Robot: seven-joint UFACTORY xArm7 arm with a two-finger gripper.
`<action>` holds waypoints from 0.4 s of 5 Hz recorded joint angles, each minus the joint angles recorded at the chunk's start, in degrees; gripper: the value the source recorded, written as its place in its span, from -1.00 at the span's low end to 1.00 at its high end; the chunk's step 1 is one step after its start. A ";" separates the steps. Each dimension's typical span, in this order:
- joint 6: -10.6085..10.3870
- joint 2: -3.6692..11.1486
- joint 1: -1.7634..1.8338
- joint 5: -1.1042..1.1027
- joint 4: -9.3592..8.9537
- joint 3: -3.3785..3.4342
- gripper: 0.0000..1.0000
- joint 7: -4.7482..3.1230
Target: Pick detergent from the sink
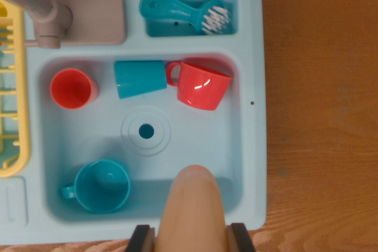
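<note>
A peach-coloured detergent bottle (192,205) stands out from the bottom edge of the wrist view, over the near part of the light blue toy sink (251,146). My gripper (192,239) is shut on it. One black finger (142,238) shows on the bottle's left and the other on its right, both pressed against its sides. The bottle's rounded top points toward the drain (146,131). Its lower part is out of view.
In the basin are an upright red cup (72,88), a teal cup (140,78) on its side, a red mug (202,84) and a teal mug (103,186). A teal brush (183,11) lies in the top compartment. The faucet (41,7) and a yellow rack (12,87) are on the left, and the wooden table (319,110) on the right.
</note>
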 joint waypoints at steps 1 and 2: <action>0.90 -0.26 0.01 0.00 0.64 0.01 1.00 -0.03; 0.90 -0.26 0.01 0.00 0.64 0.01 1.00 -0.03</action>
